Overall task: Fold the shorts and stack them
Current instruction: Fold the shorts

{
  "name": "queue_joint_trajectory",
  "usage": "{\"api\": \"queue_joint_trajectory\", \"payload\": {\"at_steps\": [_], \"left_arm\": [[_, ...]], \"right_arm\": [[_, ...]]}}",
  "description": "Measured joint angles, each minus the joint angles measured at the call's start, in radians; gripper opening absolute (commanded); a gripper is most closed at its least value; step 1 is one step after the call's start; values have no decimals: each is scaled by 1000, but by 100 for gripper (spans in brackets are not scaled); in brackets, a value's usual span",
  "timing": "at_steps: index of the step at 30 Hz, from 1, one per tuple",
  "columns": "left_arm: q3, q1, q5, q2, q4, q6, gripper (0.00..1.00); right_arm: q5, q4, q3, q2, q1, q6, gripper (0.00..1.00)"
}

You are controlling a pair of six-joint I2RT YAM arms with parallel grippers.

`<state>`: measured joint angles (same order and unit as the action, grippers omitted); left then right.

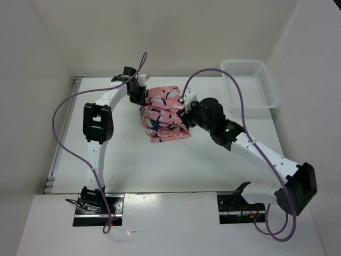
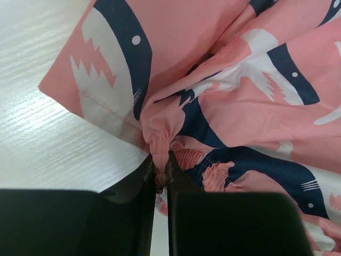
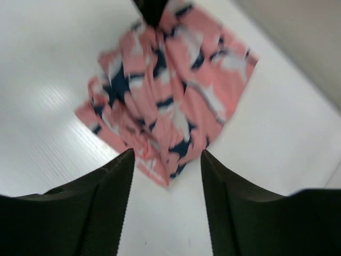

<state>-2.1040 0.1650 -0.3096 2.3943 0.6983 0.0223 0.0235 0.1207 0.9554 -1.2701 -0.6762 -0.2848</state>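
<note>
Pinching a gathered fold of the shark-print shorts (image 1: 162, 114), our left gripper (image 2: 161, 162) is clenched on the cloth. We see the crumpled garment on the table (image 1: 160, 165), left of the white mesh basket (image 1: 250, 85), our right gripper (image 3: 166, 157) above it, jaws apart, grasping nothing.

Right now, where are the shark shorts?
In the top view the shorts lie bunched between the left end effector, which pinches their edge, and the open right end effector. The white basket sits further right.
</note>
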Motion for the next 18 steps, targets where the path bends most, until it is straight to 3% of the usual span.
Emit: {"api": "queue_joint_trajectory", "payload": {"at_steps": [2, 4, 5, 9, 11, 15, 18], "left_arm": [[15, 0, 0, -4, -5, 0, 14], [25, 0, 0, -5, -8, 0, 15], [31, 0, -1, -6, -11, 0, 17], [35, 0, 1, -10, -11, 0, 20], [40, 0, 3, -16, -14, 0, 20], [45, 0, 7, -24, -19, 0, 20], [45, 0, 11, -24, -19, 0, 20]], "right_arm": [[-34, -5, 75, 40, 0, -17, 46], [-52, -36, 165, -8, 0, -24, 41], [-63, -51, 209, -51, 0, -23, 34], [-78, -92, 416, -381, 0, 3, 11], [-82, -122, 436, -542, 0, 11, 0], [-96, -93, 397, -720, 0, 23, 0], [-129, -77, 389, -736, -2, 21, 0]]}}
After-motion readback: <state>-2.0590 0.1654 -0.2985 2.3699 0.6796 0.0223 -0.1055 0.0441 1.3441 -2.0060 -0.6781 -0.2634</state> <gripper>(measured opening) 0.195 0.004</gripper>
